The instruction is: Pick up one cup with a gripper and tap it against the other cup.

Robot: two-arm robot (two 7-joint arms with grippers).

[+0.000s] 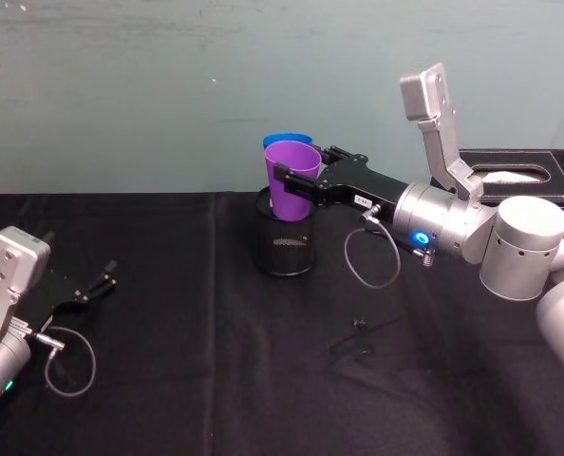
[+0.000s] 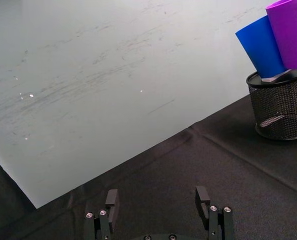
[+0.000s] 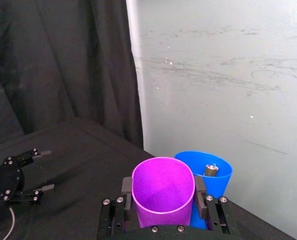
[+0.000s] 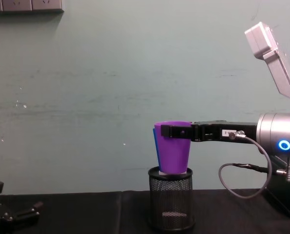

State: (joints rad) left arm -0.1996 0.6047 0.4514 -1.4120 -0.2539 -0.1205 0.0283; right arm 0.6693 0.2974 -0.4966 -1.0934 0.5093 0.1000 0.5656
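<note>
Gripping the purple cup under its rim, frame centre: right gripper, clenched. Cup judged light, slippery, squeezable. Just behind, the blue cup. Idle left gripper, lower left, released.

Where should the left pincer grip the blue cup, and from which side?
Probably its upper wall below the rim, coming from the robot's left: the blue cup has its foot in the mesh holder, and the purple cup, held by the right pincer, covers its near side.

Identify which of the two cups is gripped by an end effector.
The purple cup: the right end effector is shut on it near its rim. The blue cup just behind it is not gripped.
</note>
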